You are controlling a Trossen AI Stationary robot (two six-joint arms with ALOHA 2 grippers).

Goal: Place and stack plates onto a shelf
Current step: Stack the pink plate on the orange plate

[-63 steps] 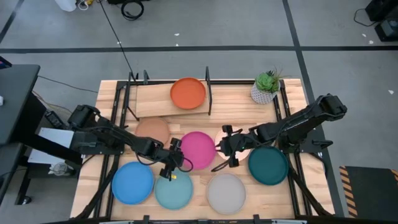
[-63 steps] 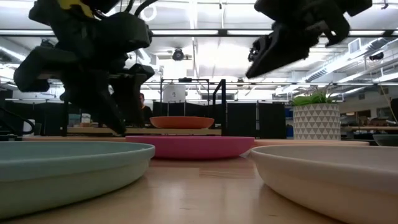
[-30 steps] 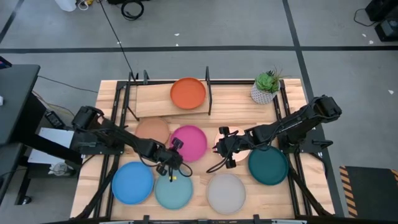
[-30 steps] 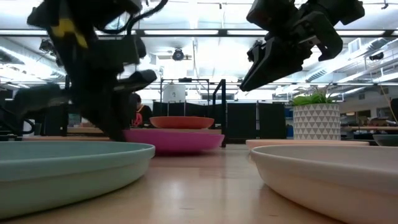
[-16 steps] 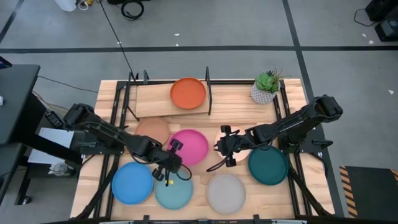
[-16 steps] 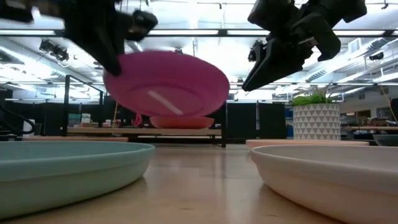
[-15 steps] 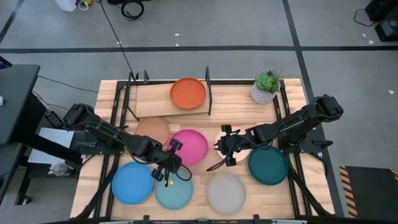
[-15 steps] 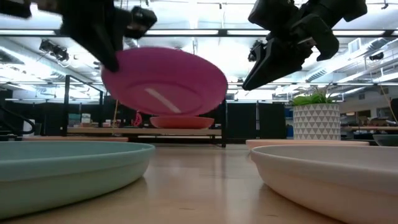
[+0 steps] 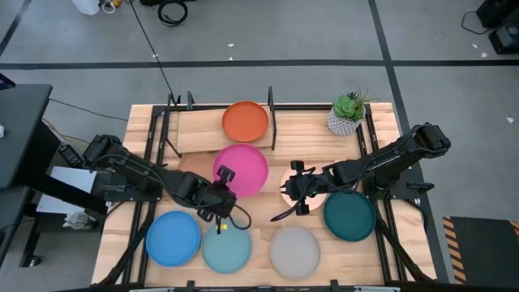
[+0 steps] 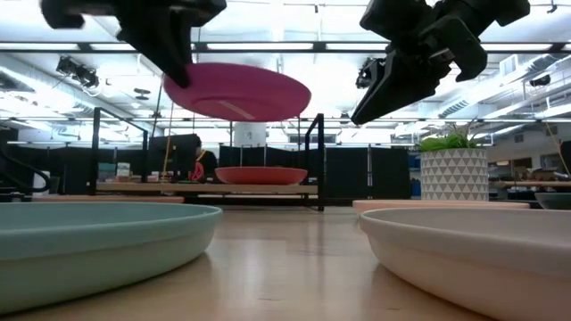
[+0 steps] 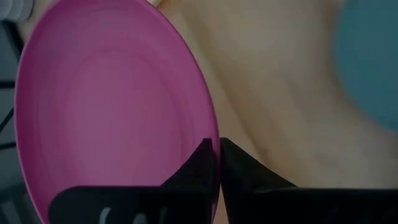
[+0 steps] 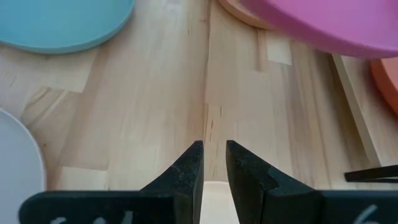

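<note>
My left gripper (image 9: 222, 178) (image 11: 216, 150) is shut on the magenta plate (image 9: 242, 169) (image 10: 237, 91), which hangs in the air in front of the shelf (image 9: 199, 131). An orange plate (image 9: 245, 121) lies flat on the shelf board. On the table lie the tan plate (image 9: 193, 165), partly hidden under the magenta one, and the cream plate (image 9: 290, 182). The dark teal (image 9: 350, 215), blue (image 9: 173, 238), pale blue (image 9: 226, 251) and grey (image 9: 294, 251) plates lie there too. My right gripper (image 9: 293, 196) (image 12: 214, 163) hovers over the cream plate, its fingers a narrow gap apart with nothing between them. My left gripper pinches the magenta plate's rim (image 11: 210, 127) between its two fingers, one on the plate's upper face and one beneath. The fingers come slanting down from the table's near left side, at the rim's near left part. The plate is lifted clear of the table, nearly level.
A small white pot with a green plant (image 9: 347, 113) stands at the far right corner. Black upright dividers (image 9: 272, 122) rise from the shelf on either side of the orange plate. Bare wood (image 12: 155, 118) shows between the plates at mid-table.
My left gripper has risen and gone toward the shelf with the magenta plate. The plate lay on the table a second ago, then came up tilted. Now it hangs higher and nearly level, partly over the tan plate.
</note>
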